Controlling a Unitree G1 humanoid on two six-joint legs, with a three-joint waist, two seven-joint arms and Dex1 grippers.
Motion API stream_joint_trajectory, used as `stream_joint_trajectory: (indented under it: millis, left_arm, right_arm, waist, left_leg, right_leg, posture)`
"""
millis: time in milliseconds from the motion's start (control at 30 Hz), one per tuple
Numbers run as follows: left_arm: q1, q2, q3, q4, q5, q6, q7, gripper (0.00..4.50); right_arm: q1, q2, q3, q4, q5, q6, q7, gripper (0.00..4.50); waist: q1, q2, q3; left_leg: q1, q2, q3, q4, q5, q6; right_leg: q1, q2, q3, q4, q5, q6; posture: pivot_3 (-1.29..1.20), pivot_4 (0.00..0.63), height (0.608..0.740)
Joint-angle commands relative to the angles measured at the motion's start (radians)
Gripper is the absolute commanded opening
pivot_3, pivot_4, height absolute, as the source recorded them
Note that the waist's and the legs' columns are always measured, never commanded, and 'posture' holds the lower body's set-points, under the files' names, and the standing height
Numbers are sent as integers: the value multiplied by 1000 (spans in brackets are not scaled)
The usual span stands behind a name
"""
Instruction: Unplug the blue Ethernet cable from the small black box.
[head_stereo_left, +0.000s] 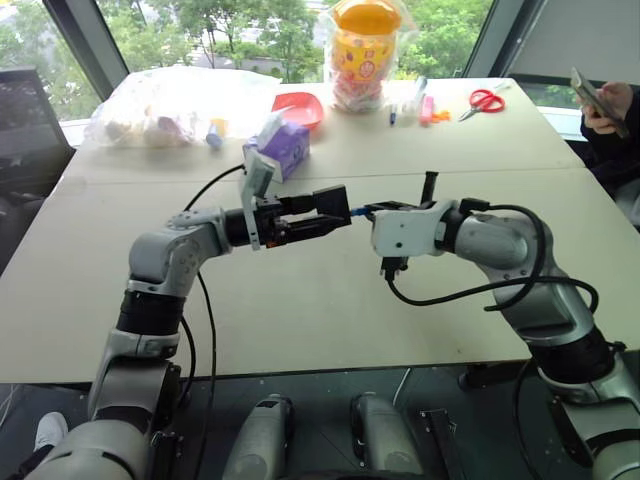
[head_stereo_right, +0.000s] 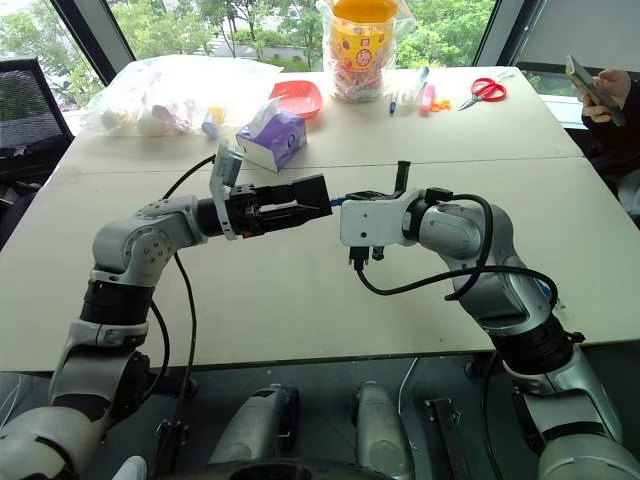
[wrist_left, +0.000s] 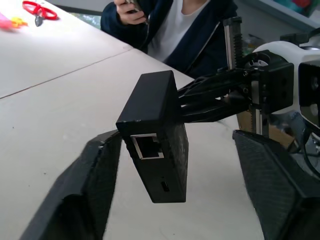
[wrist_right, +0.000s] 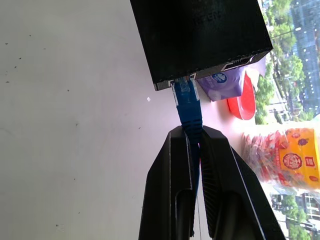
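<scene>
Bridging the two grippers: small black box (wrist_left: 157, 135) between the left gripper (wrist_left: 175, 200)'s part-open fingers; blue cable (wrist_right: 188, 107) pinched by right gripper (wrist_right: 196, 145), plug axis running level between them.

Lighting: bright, even daylight from windows (head_stereo_left: 250, 30) behind the surface (head_stereo_left: 330, 300). Shadows soft. Left wrist view: near fingers (wrist_left: 90, 190) blurred.

White table (head_stereo_left: 300, 300), seam running across it. Purple tissue box (head_stereo_left: 283, 143) upper centre. Behind it a red bowl (head_stereo_left: 300, 106). Clear plastic bag (head_stereo_left: 170, 105) of small items at upper left. Bagged yellow snack jar (head_stereo_left: 362, 50) top centre. Red scissors (head_stereo_left: 487, 99) upper right. Person holding a phone (head_stereo_left: 598, 100) at right edge.
</scene>
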Motion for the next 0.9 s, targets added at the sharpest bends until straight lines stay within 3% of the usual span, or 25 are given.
stream_joint_trajectory:
  millis: [33, 100, 133, 267, 333, 367, 433, 500, 600, 733, 900]
  left_arm:
    - [-19, -9, 17, -3, -11, -19, -11, 1723]
    - [-20, -14, 15, 2, -7, -23, -12, 629]
    - [-21, -16, 15, 5, -6, -25, -13, 440]
    - [-22, -14, 10, 8, -3, -31, -29, 479]
    - [-22, 9, -5, -3, 0, -26, -65, 479]
    - [-25, 21, -12, -5, 6, -26, -82, 479]
    - [-27, 57, -28, -10, 22, -49, -134, 479]
    - [-31, 77, -39, -8, 28, -57, -166, 479]
    - [-38, 105, -51, -8, 39, -85, -216, 479]
    - [-51, 118, -49, -1, 46, -104, -251, 479]
    - [-52, 125, -52, -11, 45, -104, -281, 479]
  right_arm:
    - [-7, -14, -34, -64, 19, 23, 10, 0]
    - [-9, -19, -33, -70, 22, 31, 13, 0]
    - [-10, -21, -33, -72, 23, 34, 13, 0]
    - [-27, -13, -49, -95, 58, 91, 30, 0]
    - [-34, 13, -92, -114, 157, 188, 67, 0]
    - [-43, 31, -128, -121, 233, 270, 96, 811]
    - [-72, 12, -179, -99, 360, 505, 186, 1620]
    - [-81, -24, -180, -88, 425, 542, 236, 2651]
    - [-158, -1, -230, -54, 617, 770, 289, 4269]
    - [-234, -1, -212, 14, 740, 920, 285, 4396]
    - [-307, 23, -172, 105, 811, 956, 241, 4396]
  waist:
    - [0, 0, 0]
    - [1, 0, 0]
    - [1, 0, 0]
    - [1, 0, 0]
    - [1, 0, 0]
    - [0, 0, 0]
    - [-2, 0, 0]
    - [2, 0, 0]
    - [1, 0, 0]
    - [0, 0, 0]
    - [0, 0, 0]
  left_leg:
    - [0, 0, 0, 0, 0, 0]
    - [0, 0, 0, 0, 0, 0]
    - [0, 0, 0, 0, 0, 0]
    - [0, 0, 0, 0, 0, 0]
    - [0, 0, 0, 0, 0, 0]
    - [0, 0, 0, 0, 0, 0]
    - [0, 1, 0, 0, 0, 0]
    - [0, 1, -1, 0, 0, 0]
    - [0, 1, -1, 0, 0, 0]
    - [0, 1, -1, -1, 0, 1]
    - [-1, 1, -1, -1, 0, 1]
  right_leg:
    - [0, 0, 0, 0, 0, 0]
    - [0, 0, 0, 0, 0, 0]
    - [0, 0, 0, 0, 0, 0]
    - [0, 0, 0, 0, 0, 0]
    - [0, 0, 0, 0, 0, 0]
    - [0, 0, 0, 0, 0, 0]
    - [0, 0, 0, 0, 0, 0]
    - [0, 0, 0, 0, 0, 0]
    - [1, -1, 0, -2, 0, -1]
    - [0, -1, -1, -2, 0, -1]
    - [-1, -1, -1, -2, 0, -1]
  posture:
    - [0, 150, 740]
    - [0, 150, 740]
    - [0, 150, 740]
    - [0, 150, 740]
    - [0, 150, 740]
    - [0, 150, 740]
    - [0, 150, 740]
    - [0, 150, 740]
    - [0, 150, 740]
    - [0, 150, 740]
    - [0, 150, 740]
